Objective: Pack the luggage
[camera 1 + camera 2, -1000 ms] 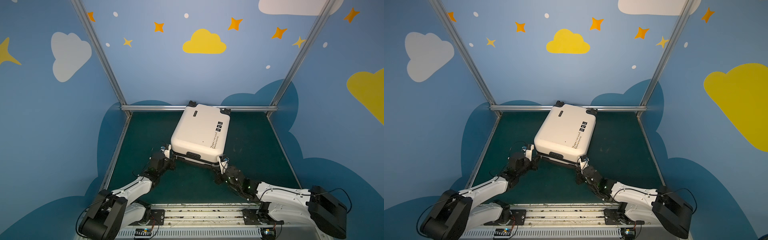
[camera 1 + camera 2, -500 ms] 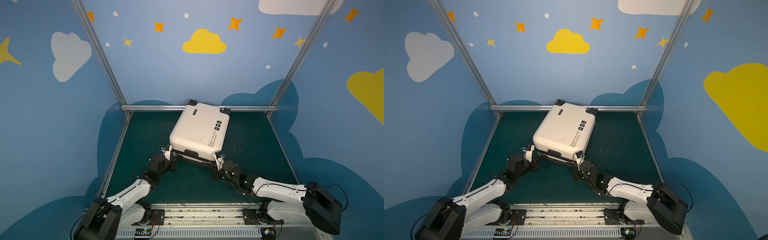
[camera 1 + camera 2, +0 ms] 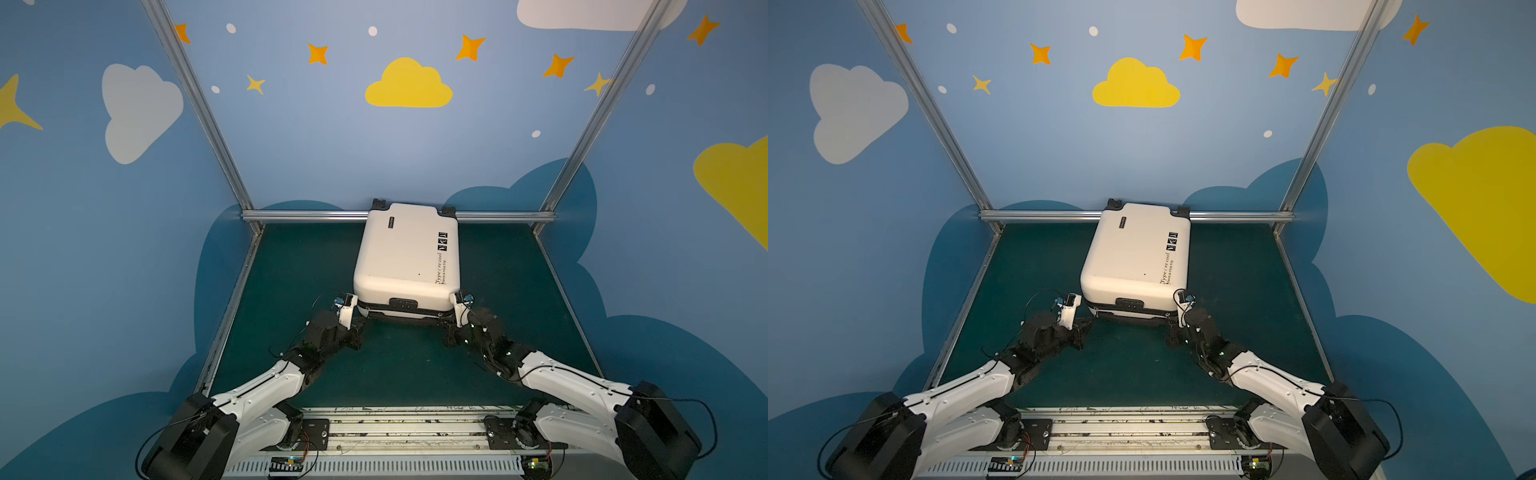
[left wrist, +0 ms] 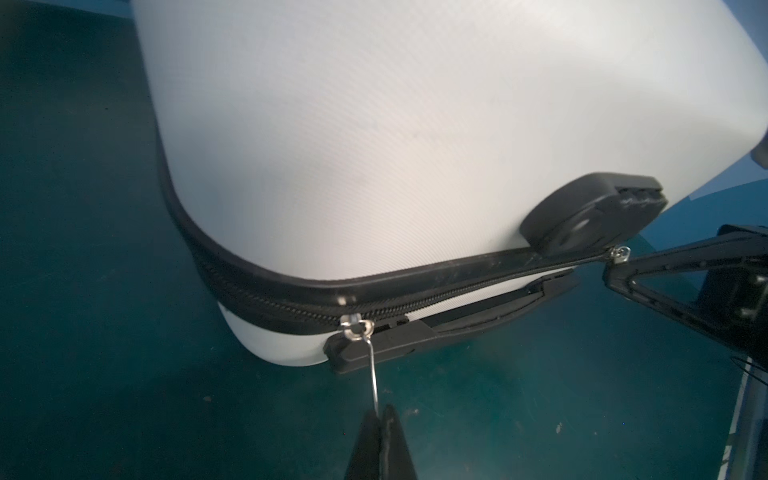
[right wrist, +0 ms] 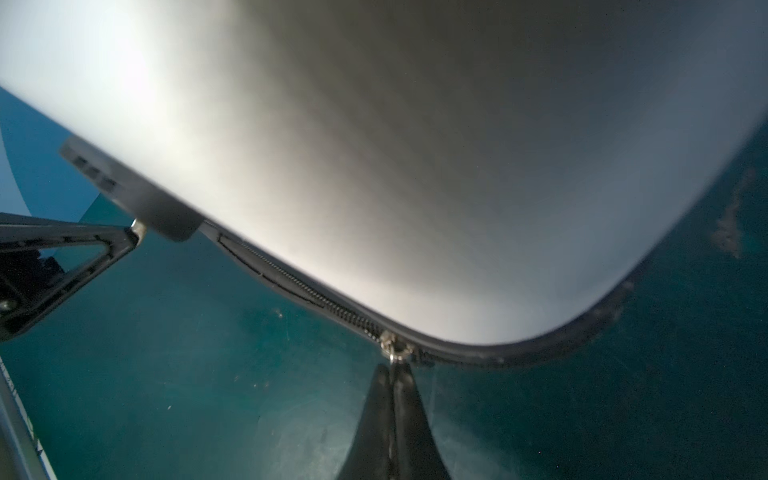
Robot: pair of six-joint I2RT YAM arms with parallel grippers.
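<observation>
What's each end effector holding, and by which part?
The left end effector pinches the tip of a thin metal zipper pull on the cream-white hard-shell suitcase; the right end effector pinches its other zipper pull.

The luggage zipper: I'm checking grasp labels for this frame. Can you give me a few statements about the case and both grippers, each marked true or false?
1. The luggage lies on the green mat, with its wheels toward the back rail. True.
2. The left gripper is open, clear of the zipper. False: it is shut on the left zipper pull.
3. The right gripper is shut on the right zipper pull. True.
4. The luggage lid is swung wide open. False: its white shell lies over the lower half, and nothing inside shows.
</observation>
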